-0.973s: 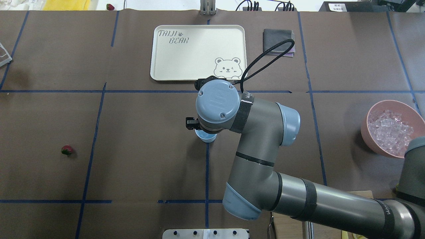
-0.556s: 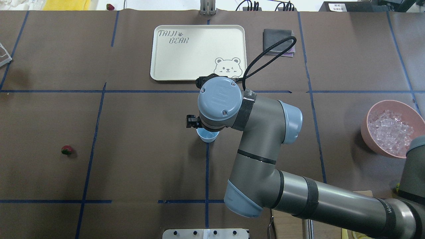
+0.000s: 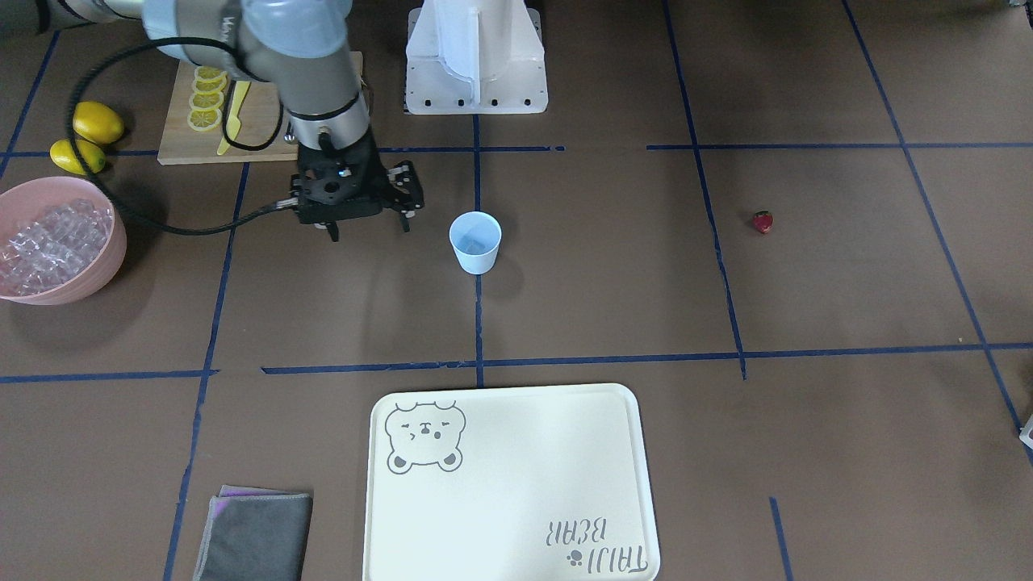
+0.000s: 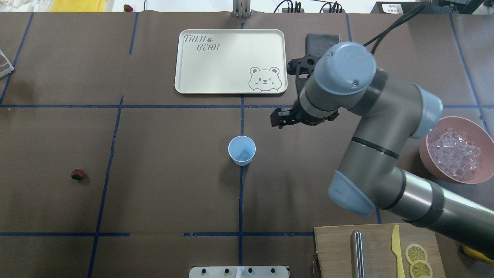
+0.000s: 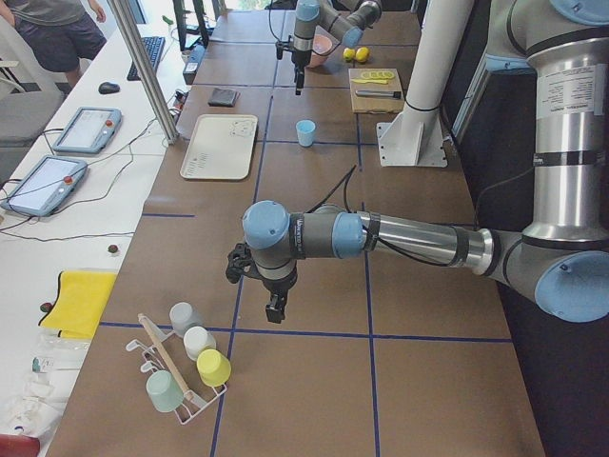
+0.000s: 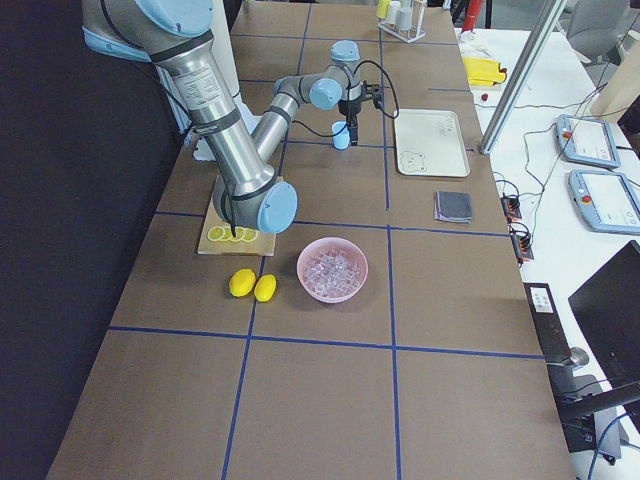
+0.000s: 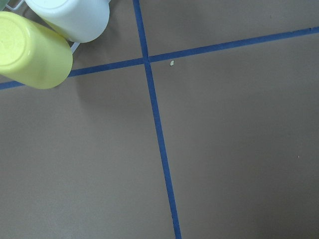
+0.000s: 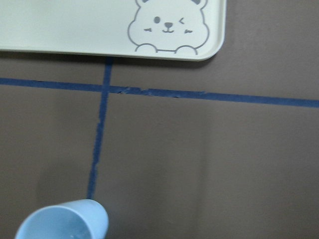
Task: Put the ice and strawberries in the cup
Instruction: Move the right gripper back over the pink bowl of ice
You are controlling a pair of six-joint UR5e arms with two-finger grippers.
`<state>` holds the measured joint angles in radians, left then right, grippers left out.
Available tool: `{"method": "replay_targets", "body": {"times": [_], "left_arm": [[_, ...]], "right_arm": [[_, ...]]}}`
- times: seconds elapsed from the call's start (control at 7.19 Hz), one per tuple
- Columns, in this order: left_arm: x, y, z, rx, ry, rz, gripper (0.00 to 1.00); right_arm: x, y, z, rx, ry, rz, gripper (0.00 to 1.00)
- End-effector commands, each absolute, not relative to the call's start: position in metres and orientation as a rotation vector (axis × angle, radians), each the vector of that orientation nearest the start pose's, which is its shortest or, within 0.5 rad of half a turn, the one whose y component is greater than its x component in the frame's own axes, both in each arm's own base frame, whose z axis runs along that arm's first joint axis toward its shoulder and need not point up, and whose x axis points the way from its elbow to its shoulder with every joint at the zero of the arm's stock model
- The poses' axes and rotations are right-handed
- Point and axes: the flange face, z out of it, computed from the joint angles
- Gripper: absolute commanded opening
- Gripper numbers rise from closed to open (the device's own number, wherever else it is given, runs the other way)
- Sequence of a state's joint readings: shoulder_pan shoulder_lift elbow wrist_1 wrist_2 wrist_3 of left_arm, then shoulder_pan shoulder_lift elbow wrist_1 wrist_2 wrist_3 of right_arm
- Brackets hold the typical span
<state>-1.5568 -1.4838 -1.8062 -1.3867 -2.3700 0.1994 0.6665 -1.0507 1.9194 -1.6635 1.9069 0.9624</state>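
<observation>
The cup (image 4: 241, 150) stands upright in the middle of the overhead view, on a blue tape line of the desk (image 4: 166, 162). There is bare desk on all its sides. Whether any ice is inside it, I cannot tell. The strawberry (image 4: 78, 174) lies alone far at the left of this view, well apart from the cup, with free desk around it and a blue line just to its right. The ice (image 4: 455, 154) fills the pink bowl (image 4: 429, 156) at the right edge of the view, also well apart from the cup.

The right gripper (image 3: 368, 227) hangs above the desk, to the upper right of the cup in the overhead view, not touching it. Its fingers (image 3: 406, 223) are spread wide and nothing is between them. In the right wrist view the cup's rim shows at the bottom left edge and the corner of the tray (image 8: 75, 30) at the top, with a wide strip of bare desk between them.

The tray's near edge is well apart from the cup. A grey cloth (image 3: 254, 537) lies beside the tray. The cutting board (image 4: 334, 251) sits at the lower right edge of the overhead view.

The left gripper (image 5: 276, 309) shows only in the side view, far from the cup. It is open.
</observation>
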Motion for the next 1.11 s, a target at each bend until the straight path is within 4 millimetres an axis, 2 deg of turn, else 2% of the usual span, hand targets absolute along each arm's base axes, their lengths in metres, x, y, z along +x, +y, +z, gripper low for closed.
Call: {"method": "replay_targets", "body": {"times": [0.0,0.14,0.28,0.42,0.56,0.69,0.97], "left_arm": [[-0.055,-0.45,0.6,0.042,0.8,0.19,1.0],[-0.055,-0.45,0.6,0.042,0.8,0.19,1.0],[-0.055,-0.45,0.6,0.042,0.801,0.19,1.0],[-0.052,-0.449,0.598,0.042,0.85,0.185,1.0],[-0.05,-0.448,0.598,0.04,0.875,0.181,1.0],[-0.05,-0.447,0.598,0.04,0.876,0.181,1.0],[-0.05,-0.447,0.598,0.041,0.875,0.181,1.0]], "right_arm": [[-0.308,-0.463,0.31,0.217,-0.752,-0.2,0.99],[-0.25,-0.474,0.345,0.21,-0.742,-0.242,0.99],[-0.2,-0.476,0.375,0.21,-0.752,-0.275,0.99],[-0.158,-0.466,0.419,0.229,-0.753,-0.314,0.99],[-0.134,-0.452,0.454,0.234,-0.739,-0.347,0.99],[-0.124,-0.441,0.472,0.227,-0.73,-0.353,0.99],[-0.128,-0.446,0.513,0.205,-0.723,-0.317,0.99]]}}
